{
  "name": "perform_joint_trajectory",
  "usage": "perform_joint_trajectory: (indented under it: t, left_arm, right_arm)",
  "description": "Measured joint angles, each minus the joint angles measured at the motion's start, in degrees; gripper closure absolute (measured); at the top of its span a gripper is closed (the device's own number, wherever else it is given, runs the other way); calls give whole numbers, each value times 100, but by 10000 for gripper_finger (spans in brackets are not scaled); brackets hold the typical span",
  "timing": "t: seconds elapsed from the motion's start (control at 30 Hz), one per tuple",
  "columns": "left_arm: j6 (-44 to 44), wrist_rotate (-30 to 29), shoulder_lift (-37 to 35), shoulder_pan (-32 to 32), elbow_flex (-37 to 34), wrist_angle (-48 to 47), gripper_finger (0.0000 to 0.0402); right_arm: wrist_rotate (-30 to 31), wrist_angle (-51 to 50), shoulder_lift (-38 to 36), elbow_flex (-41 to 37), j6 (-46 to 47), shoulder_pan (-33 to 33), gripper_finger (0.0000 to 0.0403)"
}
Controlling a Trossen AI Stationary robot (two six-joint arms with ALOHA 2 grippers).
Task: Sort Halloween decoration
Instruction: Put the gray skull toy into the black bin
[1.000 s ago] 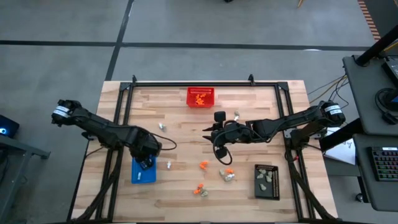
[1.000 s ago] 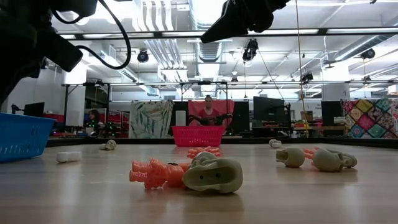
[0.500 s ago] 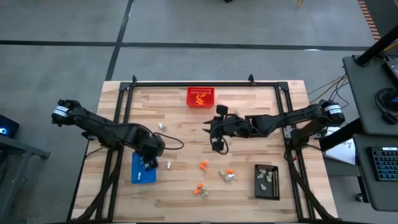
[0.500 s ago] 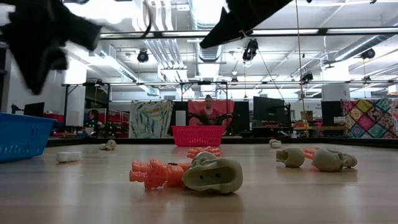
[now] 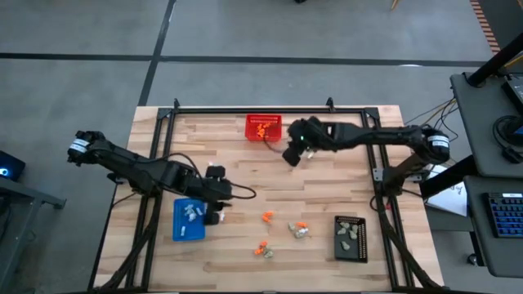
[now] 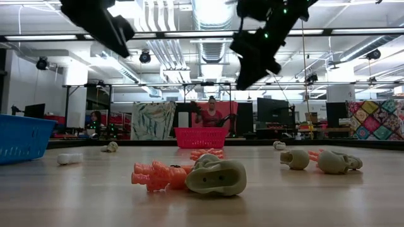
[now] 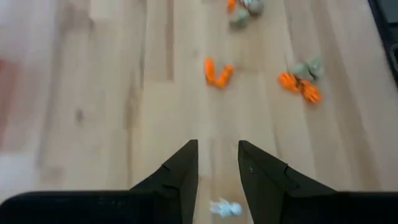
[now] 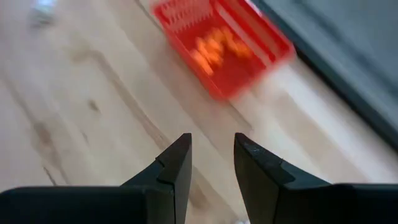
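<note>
Your left gripper point(image 5: 217, 196) hung over the table point(image 5: 237, 253) just beside the blue tray point(image 5: 189, 220), its fingers point(image 7: 180, 174) parted with nothing between them. A small white trinket point(image 7: 221, 207) lay on the wood right below that gap, and in the high view white pieces point(image 5: 193, 213) sat inside the blue tray. Farther out from those fingers, orange trinkets point(image 7: 216, 71) and a mixed orange and grey-beige cluster point(image 7: 301, 79) lay loose on the table, well apart from the gripper.

Your left arm reached in from the left edge, bent low across the wood.

Your right gripper point(image 5: 292, 152) was raised over the far half of the table, just beside the red mesh basket point(image 5: 263, 127), which held orange pieces point(image 8: 214, 46). Its fingers point(image 8: 176, 171) stood apart and empty. That arm stretched long from the right side toward the basket.

Grey-beige pieces lay in the black tray point(image 5: 350, 238) near the right front.
</note>
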Motion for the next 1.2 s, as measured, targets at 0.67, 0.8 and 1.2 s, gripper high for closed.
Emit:
perform_joint_trajectory:
  t: [0.67,0.8,1.2]
  left_arm:
    - [235,-205,-578,4,-961,1575,337]
    - [133,-448,-870,4,-1114,1689,338]
    - [36,-1610,-1228,7,-1250,1663,338]
  right_arm:
    - [-396,-1648,582,6,332,-1364,294]
    - [-513,-1741,644,6,143,-1376,294]
    - [-753,-1756,732,6,16,-1385,308]
